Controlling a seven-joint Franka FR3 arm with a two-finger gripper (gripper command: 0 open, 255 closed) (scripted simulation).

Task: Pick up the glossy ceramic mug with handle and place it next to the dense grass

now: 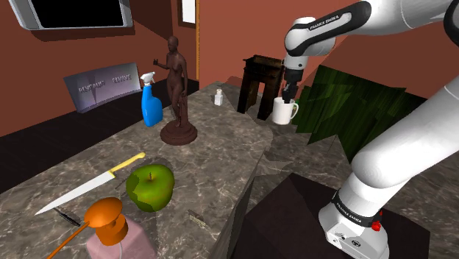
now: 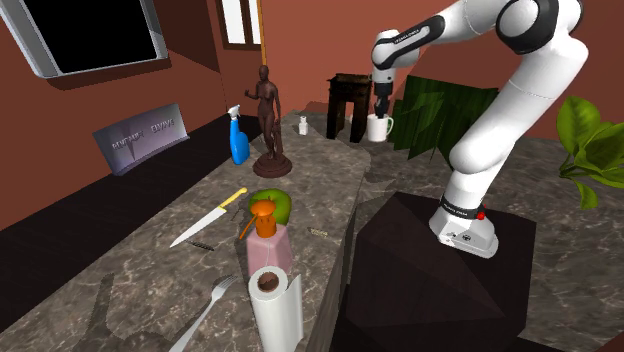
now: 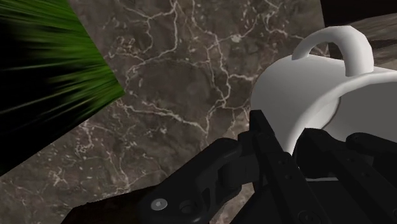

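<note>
Jaws were clamped on the wall of the white mug (image 1: 284,111), one finger inside the rim. Mug hung near the dark green grass (image 1: 353,103), above a marble surface (image 3: 191,76). Recommended: lower vertically, keep upright, release only once seated

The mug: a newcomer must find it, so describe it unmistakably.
Follow the marble counter to its far end, where a dark side table stands beside the green grass. There the black gripper clasps the rim of a white mug. Its loop handle and wide open mouth set it apart from the slim white bottle nearby.
</note>
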